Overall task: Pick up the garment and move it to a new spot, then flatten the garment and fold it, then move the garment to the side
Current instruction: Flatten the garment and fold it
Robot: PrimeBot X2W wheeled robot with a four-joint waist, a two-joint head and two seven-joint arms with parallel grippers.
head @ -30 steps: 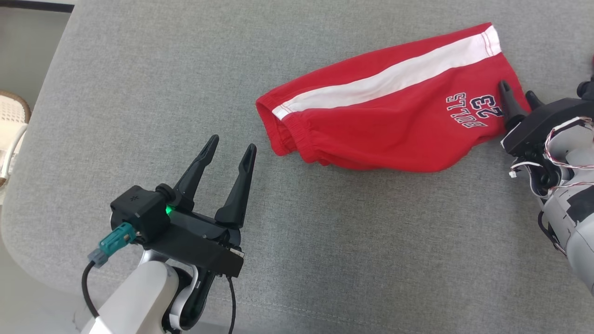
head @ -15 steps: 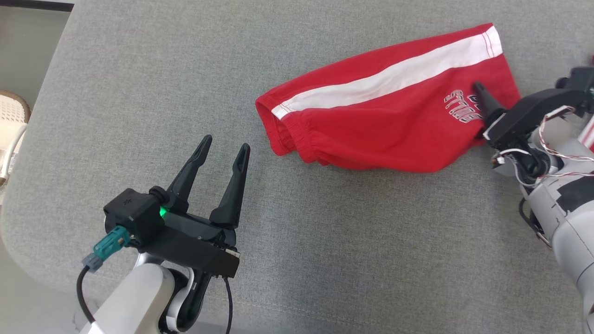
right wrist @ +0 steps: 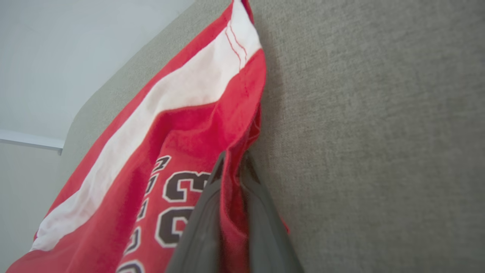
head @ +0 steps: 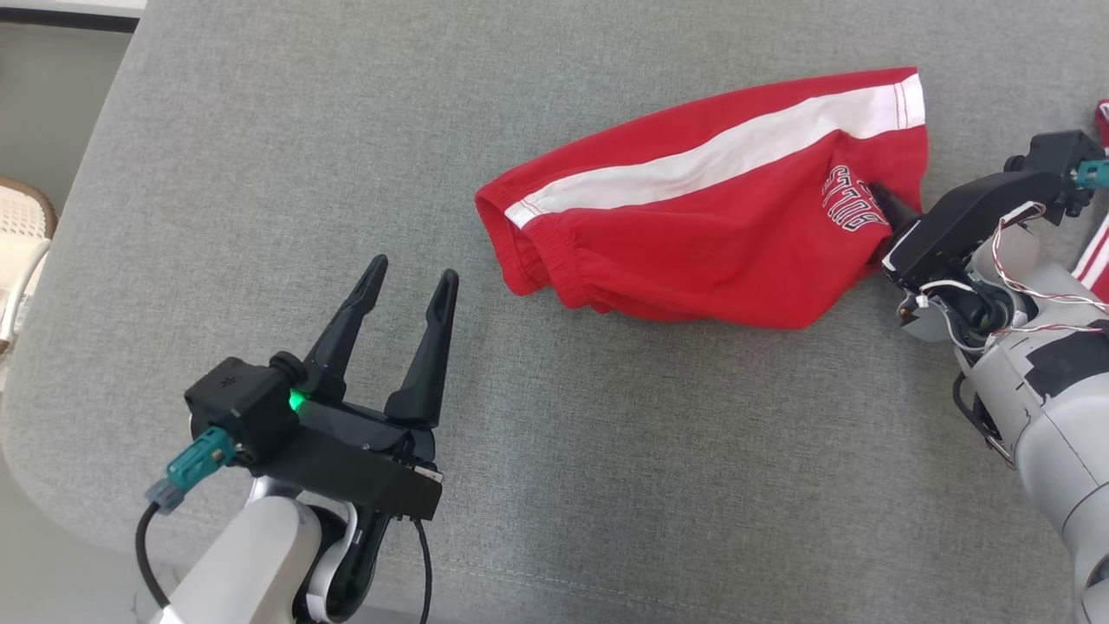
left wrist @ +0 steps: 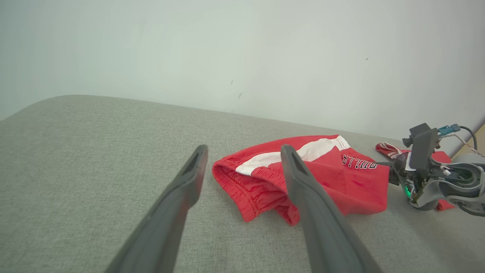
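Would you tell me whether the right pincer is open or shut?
Shut on the red shorts: the right wrist view shows the right pincer with both fingers pressing a fold of red cloth between them.

One red garment (head: 693,251), bearing one white stripe (head: 693,165). Two pincers, the left pincer (head: 413,269) and the right pincer (head: 879,195), each with two dark fingers (head: 429,347). Two teal connectors (head: 197,457), one per wrist. One further red-and-white cloth (head: 1093,260). One grey padded surface (head: 606,485). One wicker chair (head: 22,217).
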